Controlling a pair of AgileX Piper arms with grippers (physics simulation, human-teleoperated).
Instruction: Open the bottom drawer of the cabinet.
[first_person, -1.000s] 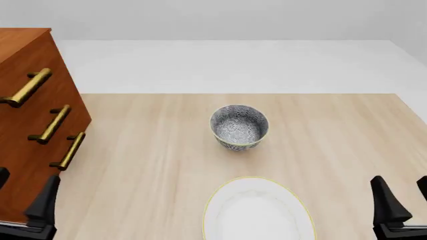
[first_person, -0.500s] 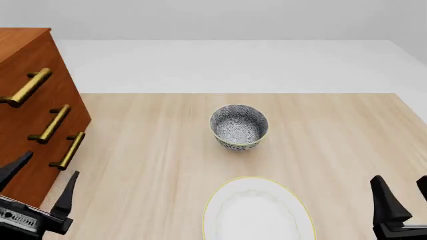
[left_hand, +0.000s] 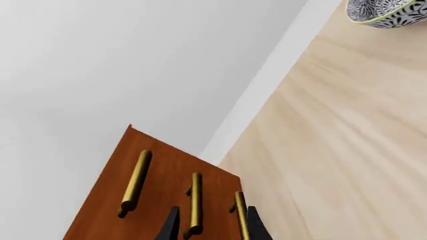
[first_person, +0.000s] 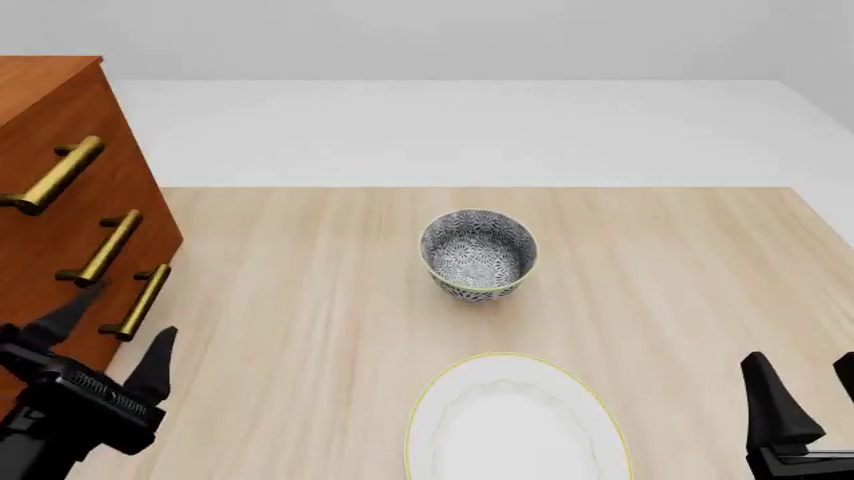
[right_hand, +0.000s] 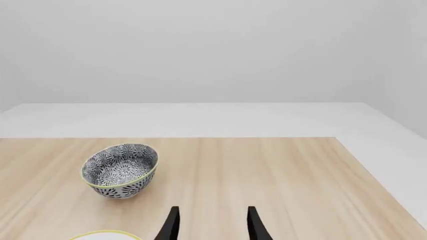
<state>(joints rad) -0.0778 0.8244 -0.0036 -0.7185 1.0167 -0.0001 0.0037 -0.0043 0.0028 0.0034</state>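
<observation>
The jaws of the left gripper (first_person: 114, 325) are spread and have been raised toward the cabinet (first_person: 54, 200), just below the handle of the bottom drawer (first_person: 134, 300). The drawer is not yet gripped or opened. The right gripper (first_person: 801, 390), likewise spread, is left idle.

The scene is lit brightly and evenly, as by soft light from above. Almost no cast shadows are seen on the bench (first_person: 334, 300); only faint shading is found under the bowl (first_person: 478, 253). A soft sheen is carried by the brass handles (left_hand: 135, 181). Everything is rendered sharp, without blur, glare, grain or edge distortion.
</observation>
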